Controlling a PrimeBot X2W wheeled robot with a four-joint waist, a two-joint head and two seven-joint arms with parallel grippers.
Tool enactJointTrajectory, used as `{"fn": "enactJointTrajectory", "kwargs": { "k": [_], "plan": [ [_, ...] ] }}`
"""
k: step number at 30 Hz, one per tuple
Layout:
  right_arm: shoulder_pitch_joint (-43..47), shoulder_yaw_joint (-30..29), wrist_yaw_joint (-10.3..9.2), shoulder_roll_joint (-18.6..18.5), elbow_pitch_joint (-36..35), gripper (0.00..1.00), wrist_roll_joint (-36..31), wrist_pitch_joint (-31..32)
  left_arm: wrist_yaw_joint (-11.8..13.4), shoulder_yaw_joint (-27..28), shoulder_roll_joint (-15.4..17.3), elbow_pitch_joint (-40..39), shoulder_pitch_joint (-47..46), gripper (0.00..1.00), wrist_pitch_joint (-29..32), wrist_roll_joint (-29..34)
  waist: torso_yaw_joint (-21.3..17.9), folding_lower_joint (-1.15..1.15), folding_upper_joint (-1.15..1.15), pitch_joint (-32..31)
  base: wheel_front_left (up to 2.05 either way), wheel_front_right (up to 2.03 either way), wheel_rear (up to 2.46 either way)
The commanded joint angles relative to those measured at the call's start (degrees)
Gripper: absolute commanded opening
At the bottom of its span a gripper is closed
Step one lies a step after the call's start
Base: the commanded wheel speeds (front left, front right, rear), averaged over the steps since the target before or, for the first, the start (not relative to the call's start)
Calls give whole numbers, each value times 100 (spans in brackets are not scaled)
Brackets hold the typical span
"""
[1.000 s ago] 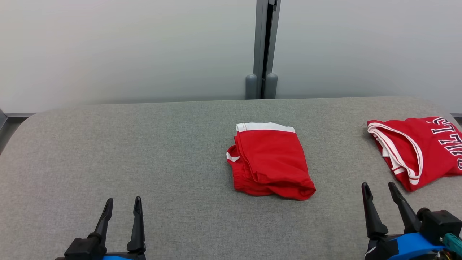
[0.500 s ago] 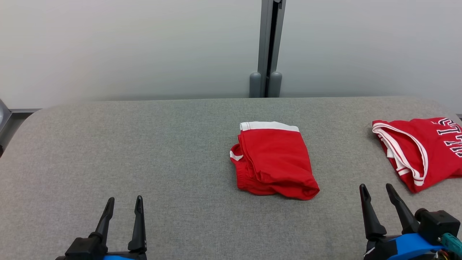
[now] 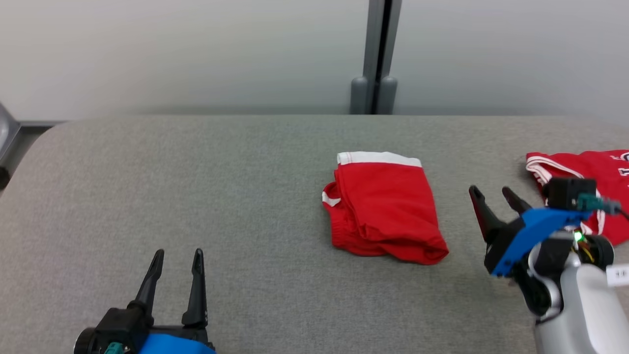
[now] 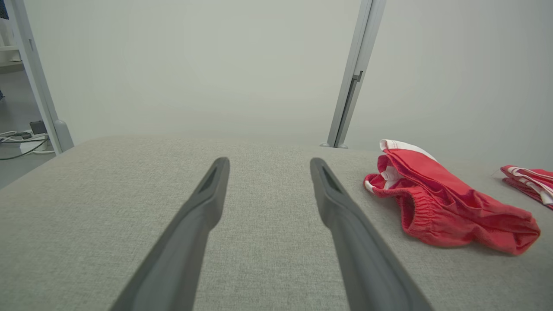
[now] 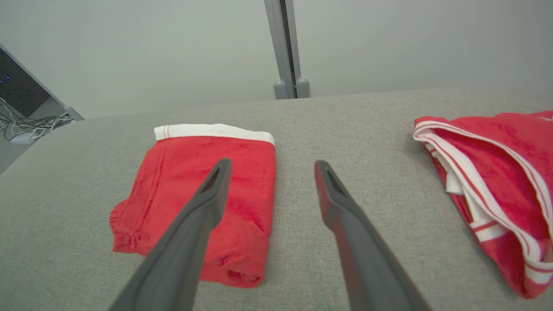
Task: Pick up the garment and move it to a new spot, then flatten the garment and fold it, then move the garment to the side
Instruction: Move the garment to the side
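Note:
A folded red garment (image 3: 385, 206) with a white waistband lies on the grey padded table (image 3: 196, 172), a little right of centre; it also shows in the left wrist view (image 4: 440, 207) and the right wrist view (image 5: 173, 177). My right gripper (image 3: 490, 191) hovers open just right of the garment, and its own view has the left finger over the garment's right part (image 5: 272, 163). Low at the near left, well apart from the cloth, my left gripper (image 3: 178, 253) is open and holds nothing (image 4: 268, 163).
A second red garment, a jersey (image 3: 612, 174) with white trim and lettering, lies at the table's far right (image 5: 497, 172), partly behind my right wrist. A grey post (image 3: 376, 54) stands against the pale wall behind the table. Cables lie on the floor at the left (image 4: 17, 142).
My right arm has come forward from the near right edge beside the folded garment. The head camera has turned a little, shifting the whole scene. Both garments lie as before.

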Motion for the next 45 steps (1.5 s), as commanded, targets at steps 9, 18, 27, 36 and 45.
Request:
{"fn": "enactJointTrajectory", "kwargs": {
  "k": [9,18,27,36,45],
  "plan": [
    [-1451,-524,3,-12,1556,100,-251,937,-72,-178,74,-103,-560,100,-22,19,719,0,0,853,0,0,0],
    [-1936,-912,3,-17,2861,100,-740,748,-110,-228,59,-46,-774,100,-22,-13,985,0,0,1124,0,0,0],
    [-2144,-678,2,6,3411,0,-1014,670,-140,-205,98,-47,-859,100,-23,-47,854,0,0,1159,0,0,0],
    [-2580,430,0,-456,2792,0,-1704,689,-147,-180,25,-159,-912,100,-23,5,521,0,0,1246,0,0,0],
    [-3152,2294,1,-2202,1782,0,-1058,1017,-156,-132,17,-392,-1030,100,-23,87,9,0,0,1381,0,0,0]
  ]
}}
